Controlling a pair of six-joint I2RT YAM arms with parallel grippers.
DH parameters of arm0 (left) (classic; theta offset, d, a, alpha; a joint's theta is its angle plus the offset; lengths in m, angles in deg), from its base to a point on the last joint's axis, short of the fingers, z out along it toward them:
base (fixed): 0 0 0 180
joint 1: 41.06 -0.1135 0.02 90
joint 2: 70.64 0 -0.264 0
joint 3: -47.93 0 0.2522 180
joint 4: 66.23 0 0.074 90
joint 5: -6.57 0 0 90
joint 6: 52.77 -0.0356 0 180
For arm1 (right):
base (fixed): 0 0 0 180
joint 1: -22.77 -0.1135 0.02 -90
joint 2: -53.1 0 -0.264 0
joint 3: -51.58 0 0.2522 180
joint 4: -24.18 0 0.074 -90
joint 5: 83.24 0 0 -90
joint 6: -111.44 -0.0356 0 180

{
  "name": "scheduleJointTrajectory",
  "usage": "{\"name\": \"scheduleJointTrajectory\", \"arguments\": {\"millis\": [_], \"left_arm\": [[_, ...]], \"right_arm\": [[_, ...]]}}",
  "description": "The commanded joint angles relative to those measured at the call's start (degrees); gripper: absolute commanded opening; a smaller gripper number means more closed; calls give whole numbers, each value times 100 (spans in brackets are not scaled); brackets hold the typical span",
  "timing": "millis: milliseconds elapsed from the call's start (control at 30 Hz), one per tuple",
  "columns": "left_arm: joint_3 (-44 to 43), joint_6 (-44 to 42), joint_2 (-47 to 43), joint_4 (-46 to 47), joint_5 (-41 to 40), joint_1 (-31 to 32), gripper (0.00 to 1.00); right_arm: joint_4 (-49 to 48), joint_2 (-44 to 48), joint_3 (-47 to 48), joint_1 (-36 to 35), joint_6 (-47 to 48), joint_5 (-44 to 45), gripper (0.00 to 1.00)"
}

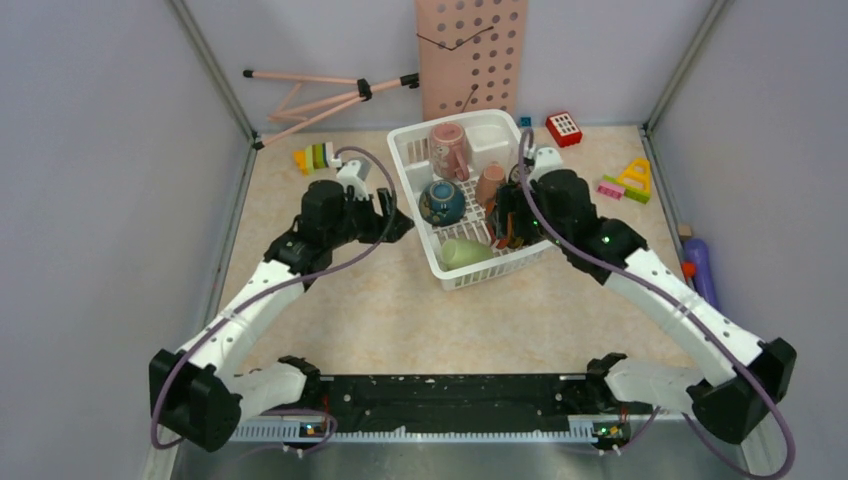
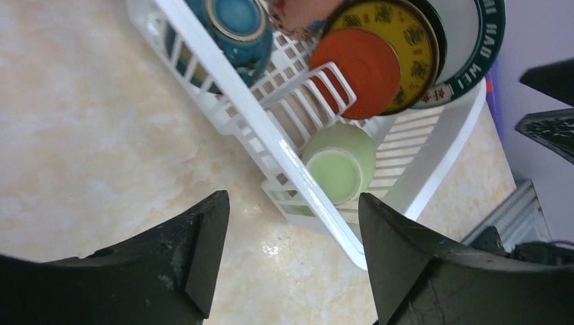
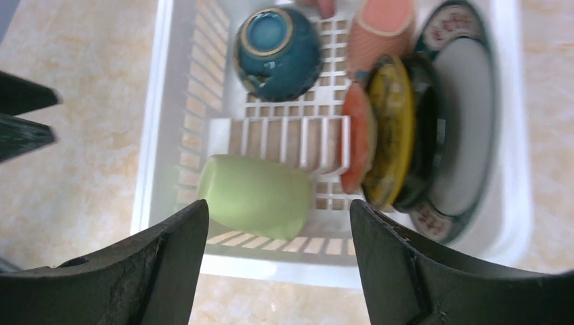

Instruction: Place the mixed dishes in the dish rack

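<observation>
The white dish rack (image 1: 410,170) stands at the table's middle back. In it lie a pink mug (image 1: 449,150), a blue-outside bowl (image 1: 441,202), a small cup (image 1: 490,185) and a pale green mug (image 1: 465,252) on its side. On edge along the right side stand an orange-red saucer (image 3: 357,145), a yellow-faced dish (image 3: 391,128), a black plate (image 3: 423,149) and a plate with a lettered rim (image 3: 464,128). My left gripper (image 1: 398,222) is open and empty just left of the rack's rim (image 2: 271,135). My right gripper (image 1: 505,225) is open and empty above the rack's right side.
A pink holed pegboard (image 1: 470,55) leans on the back wall, with a pink tripod (image 1: 320,95) lying to its left. Toy blocks lie at the back left (image 1: 316,157), back (image 1: 565,128) and right (image 1: 628,182). A purple bottle (image 1: 700,265) lies by the right wall.
</observation>
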Motion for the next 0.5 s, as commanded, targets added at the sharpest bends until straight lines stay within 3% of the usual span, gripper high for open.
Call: {"name": "scheduleJointTrajectory", "arguments": {"millis": [0,67,133,267,467], "left_arm": [[324,-79,-959,33,-1208,-182,77],[607,-85,-1366,-48,-1962,-285,79],[954,-73,-1740,-122,-3053,-362,81],[1743,8,-2466,96,-3874,-557,84],[2969,-311,-2819,1532,-4764,-632,89]], "right_arm": [[-675,1123,-738,73,40,2023,75],[-943,1755,-1282,206,0,3253,80],[-1278,2406,-1840,634,123,3844,81],[-1684,3201,-2523,1766,-147,3707,81],[-2842,3111,-3922,2333,-49,3981,86]]}}
